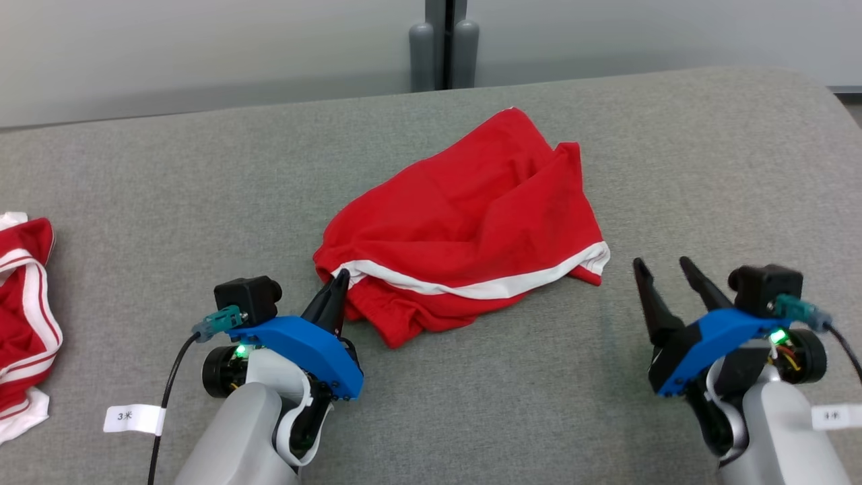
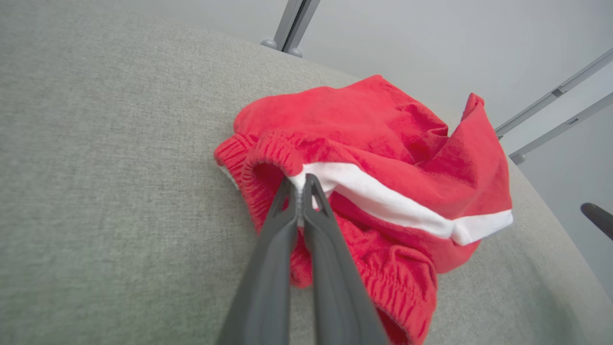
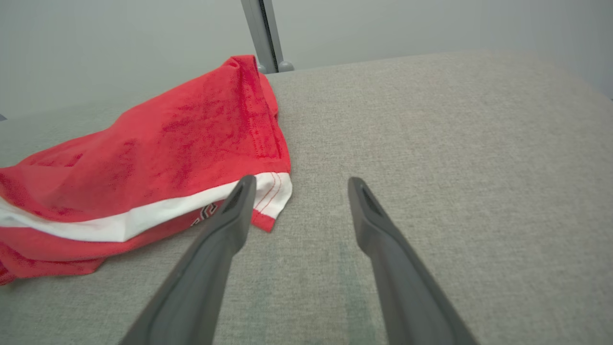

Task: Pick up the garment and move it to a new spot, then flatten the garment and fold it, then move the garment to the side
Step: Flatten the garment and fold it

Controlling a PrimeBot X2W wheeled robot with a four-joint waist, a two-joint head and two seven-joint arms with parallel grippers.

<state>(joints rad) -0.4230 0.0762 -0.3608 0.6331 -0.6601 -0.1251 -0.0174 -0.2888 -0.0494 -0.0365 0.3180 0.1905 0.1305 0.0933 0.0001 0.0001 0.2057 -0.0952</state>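
Grey surface [image 1: 135, 168], garment [image 1: 471, 222] in left gripper [image 1: 341, 277]

Left pincer [image 2: 300, 182] clamps the garment [image 2: 383, 124] (white band's [image 2: 383, 201] end); garment crumpled.

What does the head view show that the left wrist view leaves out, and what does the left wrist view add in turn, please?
Head view adds: a second red and white garment lying at the robot's far left, and a white label on a black cable.
Left wrist view adds: the gathered elastic waistband up close, with the fingers pinched together on the end of the white stripe.
Both share: the red garment crumpled on the grey surface, gripped by the shut left gripper.
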